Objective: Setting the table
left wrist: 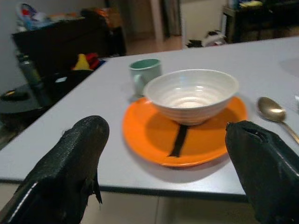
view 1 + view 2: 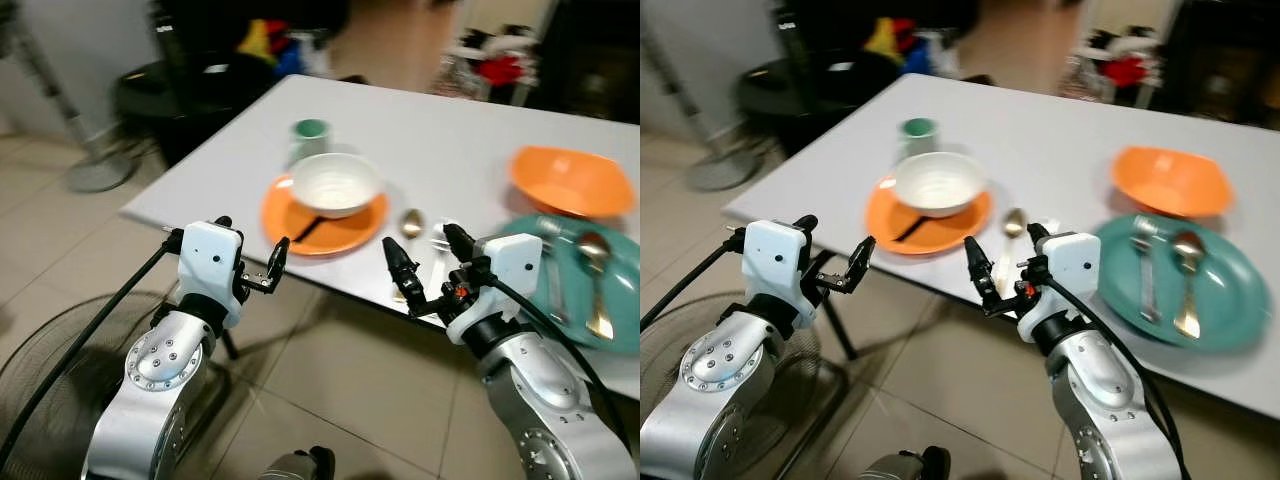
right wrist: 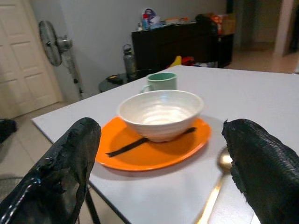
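Pale tiled floor lies under a smooth white counter [image 2: 430,130]. Near its edge, a ribbed white bowl [image 2: 335,183] sits on a glossy orange plate [image 2: 325,222], a green mug [image 2: 311,132] behind, a gold spoon [image 2: 411,224] beside. Farther right, a teal plate [image 2: 1230,290] carries cutlery, unsorted, beside an orange bowl [image 2: 570,180]. My left claw [image 2: 272,262] and right claw [image 2: 428,262] hover wide open, empty. One place looks nearly set.

The two black fingers [image 1: 65,172] stood wide apart, holding nothing. Between them on the table [image 1: 56,140] sat a white bowl [image 1: 191,95] on an orange plate [image 1: 145,135]. A green mug [image 1: 145,74] stood just behind; a spoon [image 1: 273,111] lay beside the plate.
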